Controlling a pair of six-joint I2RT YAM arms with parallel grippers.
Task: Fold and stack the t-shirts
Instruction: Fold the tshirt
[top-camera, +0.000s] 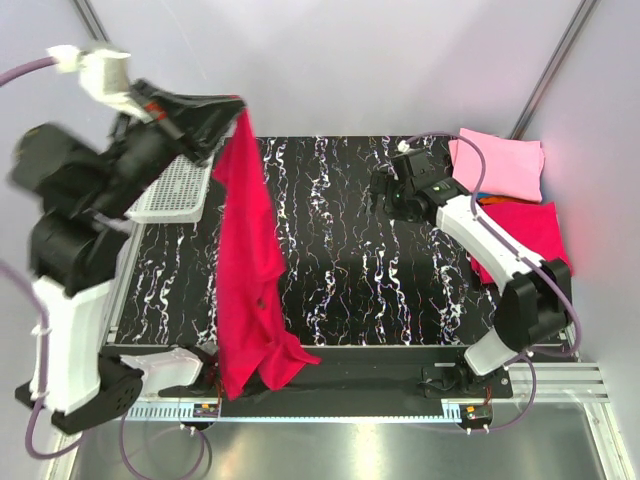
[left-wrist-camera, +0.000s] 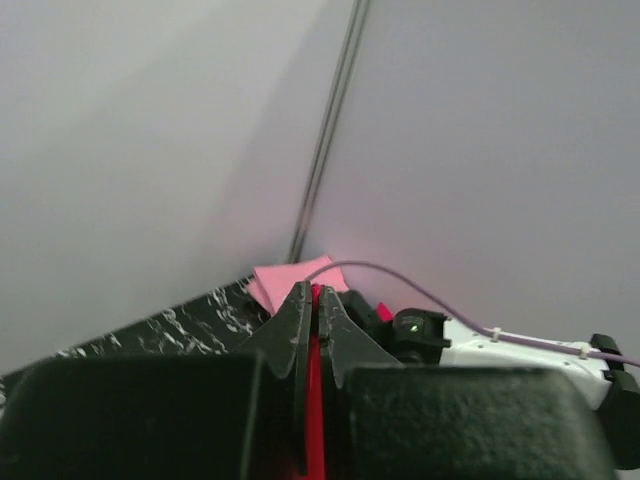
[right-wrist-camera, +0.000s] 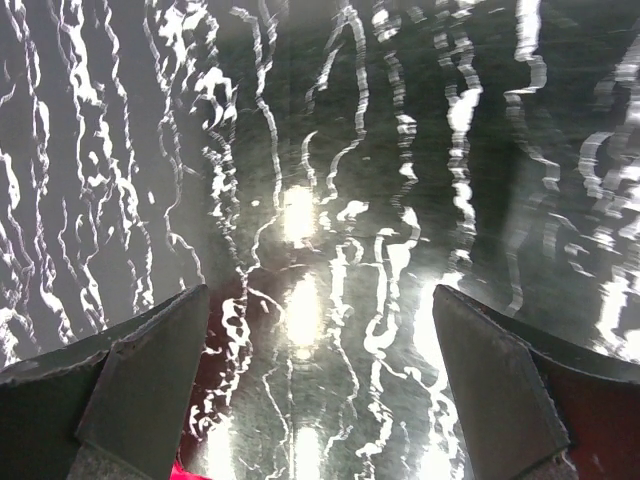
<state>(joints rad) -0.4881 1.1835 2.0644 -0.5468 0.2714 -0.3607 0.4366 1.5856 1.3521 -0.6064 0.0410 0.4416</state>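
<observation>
Left fingers (top-camera: 222, 108): pressed together on a thin edge of the hanging red shirt (top-camera: 250, 250), raised high over the far left of the bench (top-camera: 380, 270); blurred in the top view.
Left wrist view: only a narrow red strip of that shirt (left-wrist-camera: 315, 400) showed between the closed fingers (left-wrist-camera: 295, 325); the rest was cut off below the frame.
Hanging red shirt: it dangled from the grip down the left side of the bench, with its lower end draped over the near edge and covering part of the left arm's base.
Right fingers (top-camera: 385, 188): spread wide with nothing between them, well above bare bench a little right of the middle; in the wrist view the finger (right-wrist-camera: 150, 380) bases ran off the bottom edge.
Pink shirt (top-camera: 500, 160): folded flat at the far right corner, crossed by a cable; its corner (left-wrist-camera: 285, 280) peeked past the left fingers.
Folded red shirt (top-camera: 530, 235): just nearer than the pink one and touching it, its near part hidden by the right arm.
Basket (top-camera: 175, 190): white mesh at the left edge, mostly behind the left arm; contents could not be seen.
</observation>
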